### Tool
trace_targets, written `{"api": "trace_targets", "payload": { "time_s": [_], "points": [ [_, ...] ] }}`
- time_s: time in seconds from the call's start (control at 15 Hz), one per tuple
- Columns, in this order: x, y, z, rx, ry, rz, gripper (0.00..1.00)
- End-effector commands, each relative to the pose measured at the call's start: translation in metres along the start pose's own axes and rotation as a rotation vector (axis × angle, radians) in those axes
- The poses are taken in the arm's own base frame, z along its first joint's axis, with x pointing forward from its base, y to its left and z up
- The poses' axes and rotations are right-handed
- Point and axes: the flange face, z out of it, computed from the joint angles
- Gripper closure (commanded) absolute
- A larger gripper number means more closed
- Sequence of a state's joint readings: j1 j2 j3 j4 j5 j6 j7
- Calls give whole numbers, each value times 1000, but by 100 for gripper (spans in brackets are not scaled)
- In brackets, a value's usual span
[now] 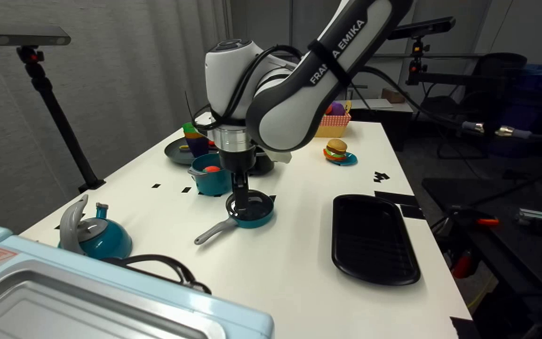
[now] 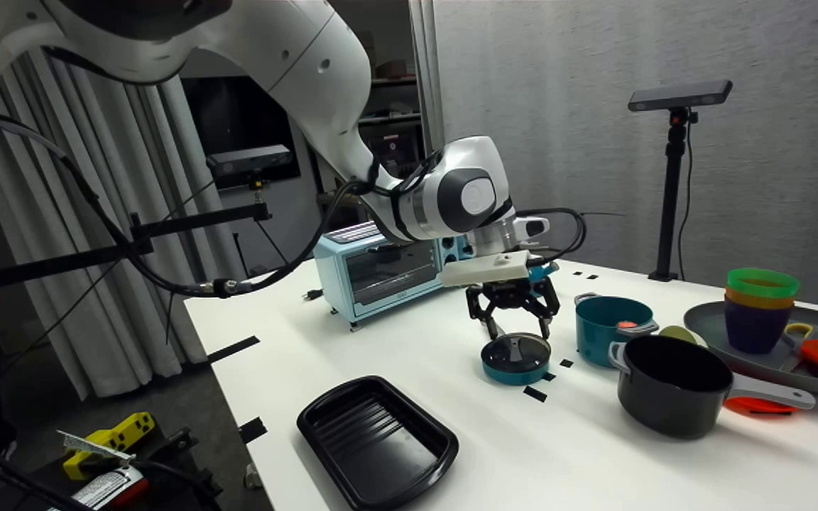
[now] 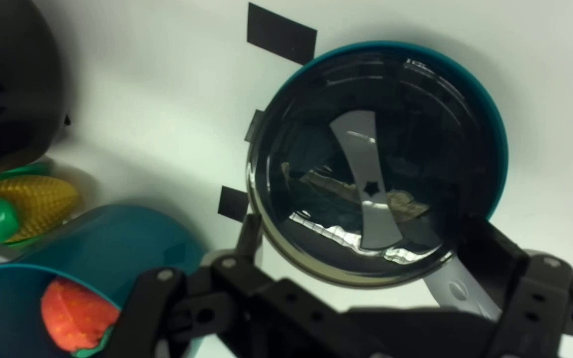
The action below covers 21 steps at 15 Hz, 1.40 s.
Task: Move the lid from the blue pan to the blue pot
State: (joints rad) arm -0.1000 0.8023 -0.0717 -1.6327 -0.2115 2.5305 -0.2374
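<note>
The dark round lid (image 1: 258,203) with a grey bar knob lies on the blue pan (image 1: 258,222). Both also show in an exterior view, the lid (image 2: 522,349) on the pan (image 2: 515,375). In the wrist view the lid (image 3: 316,199) sits slightly off-centre, with the pan's teal rim (image 3: 501,149) showing at the right. My gripper (image 2: 519,332) is open, fingers spread wide over the handle side of the lid. In the wrist view the fingertips (image 3: 361,231) are near opposite sides of its rim; contact cannot be told. The blue pot (image 2: 597,333) stands beside the pan, uncovered, holding a red toy strawberry (image 3: 75,313).
A black pot (image 2: 672,390) stands beside the blue pot. A grey plate (image 2: 707,330) with stacked cups (image 2: 760,312) lies behind. A black tray (image 1: 374,240), a teal kettle (image 1: 108,238) and a light-blue oven (image 2: 395,277) stand around. The pan's handle (image 1: 217,230) points toward the oven.
</note>
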Motion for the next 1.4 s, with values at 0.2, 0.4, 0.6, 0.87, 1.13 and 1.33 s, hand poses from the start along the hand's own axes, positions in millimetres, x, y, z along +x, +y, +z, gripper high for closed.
{"api": "trace_targets", "payload": {
  "time_s": [0.2, 0.4, 0.6, 0.87, 1.13, 1.33],
  "points": [
    [-11, 1, 10, -4, 37, -1, 0],
    [-17, -3, 15, 5, 36, -1, 0],
    [-16, -3, 13, 2, 35, -3, 26],
    [-13, -2, 4, -4, 39, -5, 56],
    [-10, 0, -8, -12, 47, -7, 88],
    [-8, -1, -17, -20, 49, -9, 98]
  ]
}}
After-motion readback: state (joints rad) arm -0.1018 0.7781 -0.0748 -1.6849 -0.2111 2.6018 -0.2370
